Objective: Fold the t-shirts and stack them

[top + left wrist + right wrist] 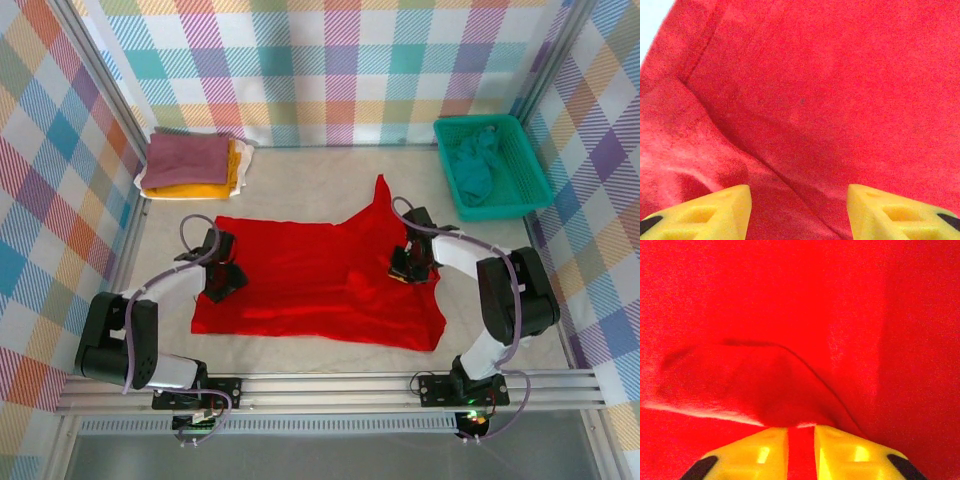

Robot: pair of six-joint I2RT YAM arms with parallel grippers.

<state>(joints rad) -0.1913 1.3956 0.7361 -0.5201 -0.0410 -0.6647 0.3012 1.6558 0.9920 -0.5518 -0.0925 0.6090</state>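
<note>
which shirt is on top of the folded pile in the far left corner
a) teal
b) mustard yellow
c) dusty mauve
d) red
c, the dusty mauve shirt lies uppermost there, with the mustard yellow shirt showing under its near edge.

A crease crosses the red t-shirt (840, 90) from upper left to lower centre. The left gripper (799, 215) has its yellow fingertips (715, 212) apart at the bottom edge; pale counter (650, 20) peeks in at upper left.
</note>
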